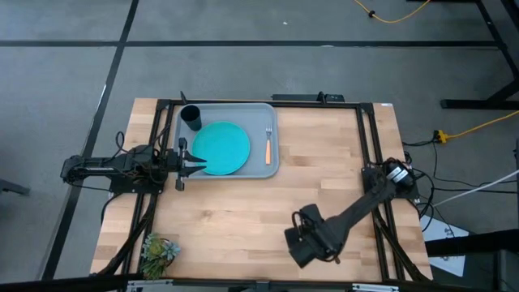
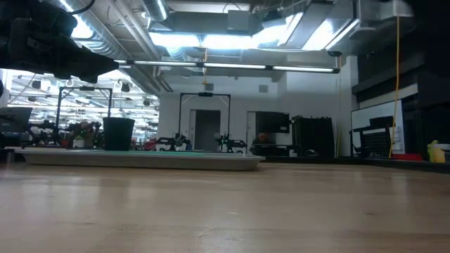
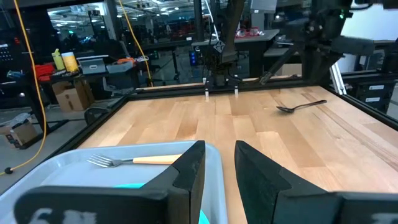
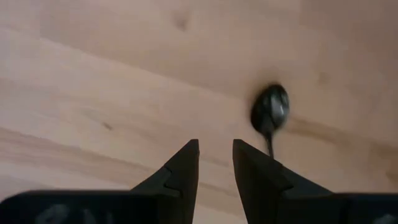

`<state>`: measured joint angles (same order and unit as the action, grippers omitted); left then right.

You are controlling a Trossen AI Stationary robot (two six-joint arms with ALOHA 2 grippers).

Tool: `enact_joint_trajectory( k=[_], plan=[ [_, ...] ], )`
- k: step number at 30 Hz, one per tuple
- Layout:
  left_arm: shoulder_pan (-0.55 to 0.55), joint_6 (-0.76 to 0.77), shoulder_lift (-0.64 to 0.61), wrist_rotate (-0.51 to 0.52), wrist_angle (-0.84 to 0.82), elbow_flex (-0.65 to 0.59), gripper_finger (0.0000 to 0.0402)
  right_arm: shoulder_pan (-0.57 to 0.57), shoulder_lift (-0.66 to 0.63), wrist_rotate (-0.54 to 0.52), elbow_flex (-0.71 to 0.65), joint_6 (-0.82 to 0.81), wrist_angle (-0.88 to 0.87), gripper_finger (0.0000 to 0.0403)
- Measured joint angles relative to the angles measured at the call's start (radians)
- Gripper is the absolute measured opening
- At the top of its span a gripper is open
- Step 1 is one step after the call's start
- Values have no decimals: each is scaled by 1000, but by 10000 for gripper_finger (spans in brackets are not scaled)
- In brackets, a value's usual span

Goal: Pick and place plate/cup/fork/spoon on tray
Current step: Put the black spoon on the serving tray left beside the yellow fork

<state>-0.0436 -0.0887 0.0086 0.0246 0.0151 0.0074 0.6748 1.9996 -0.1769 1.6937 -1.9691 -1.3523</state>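
The spoon [image 4: 270, 111] lies flat on the bench [image 1: 243, 211], beneath the right end effector [image 4: 216, 163], whose fingers are spread. Thin, stiff, slippery metal: best pinched across the handle.

the left arm lies level along the table's left side, its left gripper [image 3: 216, 163] pointing inward with fingers parted and nothing between them. the right arm reaches diagonally toward the near middle, wrist bent down, right gripper [image 4: 215, 155] parted and empty well above the wood.
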Motion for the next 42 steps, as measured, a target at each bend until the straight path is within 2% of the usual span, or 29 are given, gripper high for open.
enact_joint_trajectory(
  k=[8, 13, 17, 22, 28, 42],
  plan=[
    [0, 0, 0, 0, 0, 0, 80, 139, -2, 24, -152, -187, 94, 103],
    [0, 0, 0, 0, 0, 0, 80, 199, -33, 36, -242, -202, 204, 103],
    [0, 0, 0, 0, 0, 0, 80, 195, -38, 78, -296, -146, 223, 103],
    [0, 0, 0, 0, 0, 0, 80, 166, -38, 82, -365, -53, 285, 103],
    [0, 0, 0, 0, 0, 0, 80, 151, -46, 81, -447, -42, 398, 103],
    [0, 0, 0, 0, 0, 0, 80, 149, -60, 84, -457, -45, 399, 103]
  ],
)
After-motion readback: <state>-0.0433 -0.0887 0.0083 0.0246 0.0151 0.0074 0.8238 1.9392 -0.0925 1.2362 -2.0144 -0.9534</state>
